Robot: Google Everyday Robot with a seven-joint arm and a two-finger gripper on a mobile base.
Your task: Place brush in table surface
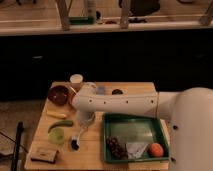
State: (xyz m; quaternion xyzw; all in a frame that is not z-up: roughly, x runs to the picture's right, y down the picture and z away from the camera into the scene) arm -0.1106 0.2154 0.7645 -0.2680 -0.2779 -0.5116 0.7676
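The brush (pixel 78 137) has a slim white handle and a dark bristle head. It slants down to the left over the front left part of the tan wooden table surface (pixel 90 156), with its head low, at or near the wood. My gripper (pixel 85 120) hangs from the white arm right above the handle's upper end, which reaches up into it. Whether the head touches the table I cannot tell.
A green tray (pixel 162 134) at the right holds an orange, dark grapes and a white scrap. Left of the brush lie a green cucumber (pixel 60 124), a yellow fruit (pixel 56 114), a pale green disc (pixel 56 135) and a brown block (pixel 44 155). A dark red bowl (pixel 58 94) and a cup (pixel 76 80) stand at the back left.
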